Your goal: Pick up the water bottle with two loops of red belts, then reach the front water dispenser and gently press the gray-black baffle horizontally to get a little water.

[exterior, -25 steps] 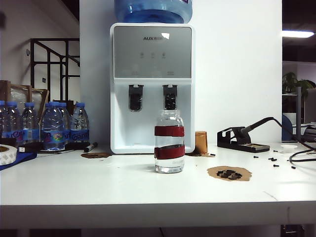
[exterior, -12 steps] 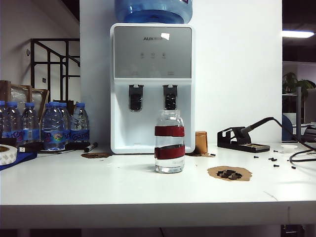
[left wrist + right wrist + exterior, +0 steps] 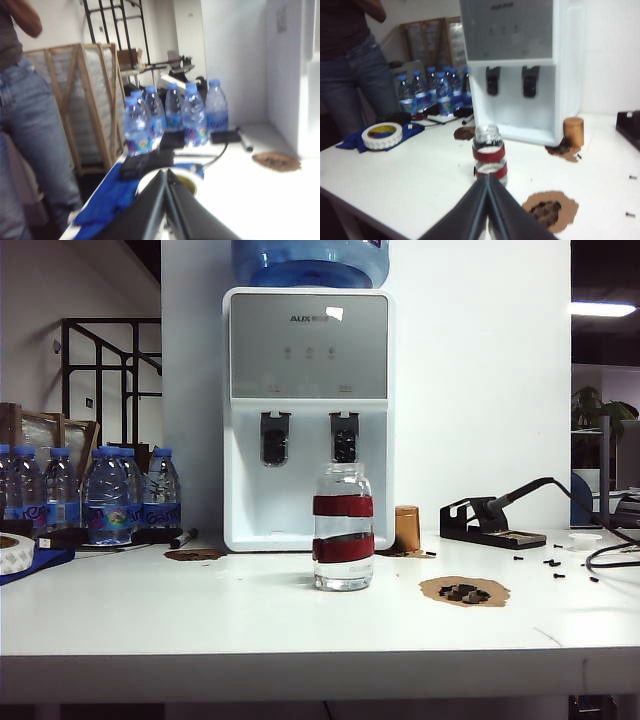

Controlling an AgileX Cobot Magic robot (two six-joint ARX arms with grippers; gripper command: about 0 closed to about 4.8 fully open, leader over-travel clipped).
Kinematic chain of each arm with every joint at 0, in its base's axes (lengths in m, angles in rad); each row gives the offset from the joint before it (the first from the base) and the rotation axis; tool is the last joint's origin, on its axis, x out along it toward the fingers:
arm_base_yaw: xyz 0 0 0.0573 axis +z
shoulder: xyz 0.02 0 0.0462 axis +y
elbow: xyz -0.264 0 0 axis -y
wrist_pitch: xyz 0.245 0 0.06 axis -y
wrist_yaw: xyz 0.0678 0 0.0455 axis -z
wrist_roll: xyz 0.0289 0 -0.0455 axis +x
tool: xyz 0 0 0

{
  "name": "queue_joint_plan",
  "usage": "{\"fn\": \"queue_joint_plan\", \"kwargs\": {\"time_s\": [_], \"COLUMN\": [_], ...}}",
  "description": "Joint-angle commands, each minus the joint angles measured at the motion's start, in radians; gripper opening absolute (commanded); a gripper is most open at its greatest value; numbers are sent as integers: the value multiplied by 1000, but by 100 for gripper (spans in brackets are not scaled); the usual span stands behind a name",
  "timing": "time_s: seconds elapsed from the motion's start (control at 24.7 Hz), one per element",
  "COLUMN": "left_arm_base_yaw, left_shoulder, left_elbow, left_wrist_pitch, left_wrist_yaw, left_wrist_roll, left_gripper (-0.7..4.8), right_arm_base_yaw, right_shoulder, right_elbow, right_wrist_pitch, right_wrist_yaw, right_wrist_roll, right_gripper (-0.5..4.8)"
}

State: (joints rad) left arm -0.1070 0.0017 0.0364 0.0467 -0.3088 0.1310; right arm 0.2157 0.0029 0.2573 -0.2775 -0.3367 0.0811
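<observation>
The water bottle stands upright on the white bench, near the middle, uncapped, with two dark-red bands round its body and some water inside. Behind it, at the far edge, stands the water dispenser: white body, gray upper panel, two dark paddles, blue jug on top. The bottle sits in front of the right paddle, well short of it. No arm or gripper is in this view. Far left: blue-capped plastic bottles in a cluster. Right of the dispenser: a small brown cup, then a soldering iron stand. Near right: a brown patch with dark pieces.
</observation>
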Motion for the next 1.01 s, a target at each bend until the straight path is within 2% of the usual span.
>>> {"fn": "queue_joint_plan", "kwargs": {"time_s": [0.04,0.28,0.36,1.01], "left_arm_base_yaw": [48,106,106,106], "left_shoulder": [-2,-2,-2,-2], "left_elbow": [-27,-31,-31,-32], "left_wrist_pitch": [-8,-71,-82,-153], "left_wrist_yaw": [96,295,322,324], "left_wrist_roll": [4,0,0,0], "left_gripper": [-4,-4,-4,-4], "right_arm_base_yaw": [1,1,1,1], "right_shoulder": [0,0,0,0], "right_elbow": [4,4,5,5], "right_wrist_pitch": [34,34,34,29], "right_wrist_yaw": [5,0,-2,-30], "right_wrist_roll": [1,2,3,28], "right_gripper": [-5,-5,-5,-1]}}
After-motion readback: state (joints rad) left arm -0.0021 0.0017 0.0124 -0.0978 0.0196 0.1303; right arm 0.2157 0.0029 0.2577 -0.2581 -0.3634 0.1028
